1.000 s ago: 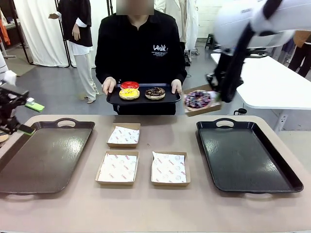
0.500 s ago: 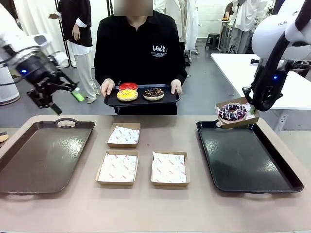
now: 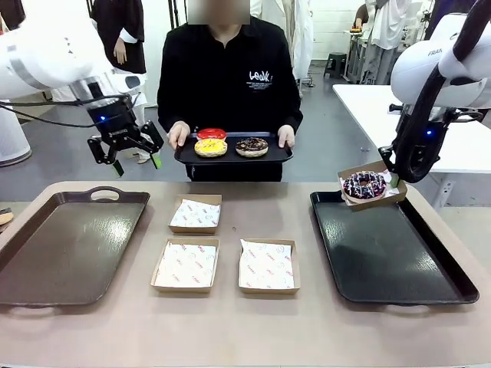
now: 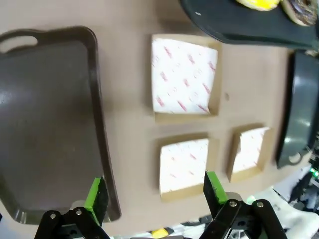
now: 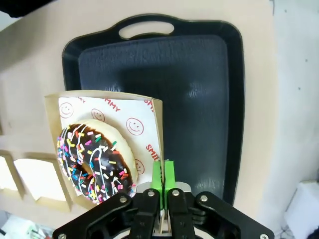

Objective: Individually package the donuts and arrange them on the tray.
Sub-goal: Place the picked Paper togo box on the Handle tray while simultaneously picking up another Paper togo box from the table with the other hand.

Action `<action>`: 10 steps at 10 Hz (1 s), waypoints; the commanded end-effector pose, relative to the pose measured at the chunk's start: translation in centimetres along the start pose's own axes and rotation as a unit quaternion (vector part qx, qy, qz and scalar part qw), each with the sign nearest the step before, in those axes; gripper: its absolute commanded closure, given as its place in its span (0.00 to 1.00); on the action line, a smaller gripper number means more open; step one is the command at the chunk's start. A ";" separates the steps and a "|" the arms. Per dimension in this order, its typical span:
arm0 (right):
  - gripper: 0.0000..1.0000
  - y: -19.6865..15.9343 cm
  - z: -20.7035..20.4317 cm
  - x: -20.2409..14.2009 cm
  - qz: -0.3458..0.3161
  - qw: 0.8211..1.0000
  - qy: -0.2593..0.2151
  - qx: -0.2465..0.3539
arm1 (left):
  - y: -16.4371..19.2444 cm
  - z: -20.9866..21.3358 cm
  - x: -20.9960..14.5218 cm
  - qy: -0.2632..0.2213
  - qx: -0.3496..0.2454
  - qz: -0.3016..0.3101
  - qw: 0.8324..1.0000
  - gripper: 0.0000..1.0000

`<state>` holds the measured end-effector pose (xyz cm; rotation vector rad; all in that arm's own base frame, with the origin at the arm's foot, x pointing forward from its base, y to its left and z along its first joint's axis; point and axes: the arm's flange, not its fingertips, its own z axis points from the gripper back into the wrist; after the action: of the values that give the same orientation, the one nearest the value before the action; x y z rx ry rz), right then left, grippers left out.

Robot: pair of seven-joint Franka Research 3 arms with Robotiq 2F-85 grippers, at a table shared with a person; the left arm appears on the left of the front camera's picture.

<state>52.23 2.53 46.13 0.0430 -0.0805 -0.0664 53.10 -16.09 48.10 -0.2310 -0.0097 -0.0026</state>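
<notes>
Right gripper (image 3: 393, 179) pinches one wall of a shallow cardboard box (image 5: 142, 119), jaws closed tight on the card, and holds it in the air over the far inner corner of the black tray (image 3: 391, 257). Left gripper (image 3: 136, 163) hangs with jaws spread wide above the far left of the worktop (image 3: 245, 330), just beside a serving tray carried by a person (image 3: 230, 84).

The tan worktop runs the full width of the front view. On its left side lies a brown tray (image 3: 69, 253), handle toward the person. On its right side lies the black tray, well apart from the brown one. The person, in a black top, stands across the worktop and holds the smaller, dark serving tray (image 3: 230, 158) at waist height, a hand (image 3: 176, 135) at each end.

Between the two big trays sit three open boxes lined with printed paper: a far box (image 3: 195, 213), a near left box (image 3: 186, 265) and a near right box (image 3: 267, 267), none of them touching.

The held cardboard box tilts slightly and carries the sprinkled donut (image 3: 353, 186), dark-glazed with white stripes and coloured sprinkles. On the serving tray rest a red donut (image 3: 211, 133), a yellow donut (image 3: 209, 146) in front of it, and a chocolate donut (image 3: 251, 146) beside the yellow one.
</notes>
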 end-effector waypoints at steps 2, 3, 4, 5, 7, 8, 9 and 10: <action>0.98 0.1 -1.4 -0.1 0.008 0.999 -0.023 0.024 | -2.5 -4.1 1.7 -0.055 0.072 0.004 0.996 0.00; 0.98 0.0 -0.3 0.1 0.001 1.000 -0.006 0.001 | -3.1 -5.7 2.1 -0.079 0.086 -0.006 0.993 0.00; 0.98 0.0 -0.3 0.1 0.001 1.000 -0.006 0.001 | -3.4 -7.2 2.4 -0.097 0.095 -0.017 0.991 0.00; 0.98 0.0 -0.3 0.1 0.001 1.000 -0.006 0.001 | -3.6 -8.4 2.5 -0.104 0.098 -0.025 0.990 0.00; 0.98 0.0 -0.3 0.1 0.001 1.000 -0.006 0.001 | -3.2 -11.1 2.9 -0.100 0.086 -0.016 0.991 0.00; 0.98 0.0 -0.3 0.1 0.001 1.000 -0.006 0.001 | -3.1 -12.2 2.8 -0.096 0.081 -0.016 0.992 0.00; 0.98 0.0 -0.3 0.1 0.001 1.000 -0.006 0.001 | -3.0 -13.0 2.5 -0.093 0.075 -0.016 0.993 0.00; 0.98 0.0 -0.3 0.1 0.001 1.000 -0.006 0.001 | -3.0 -13.7 2.2 -0.093 0.071 -0.021 0.993 0.00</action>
<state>52.30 2.64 45.60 0.0489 -0.0993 -0.0641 55.96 -21.78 35.72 -0.0747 -0.1803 -0.0448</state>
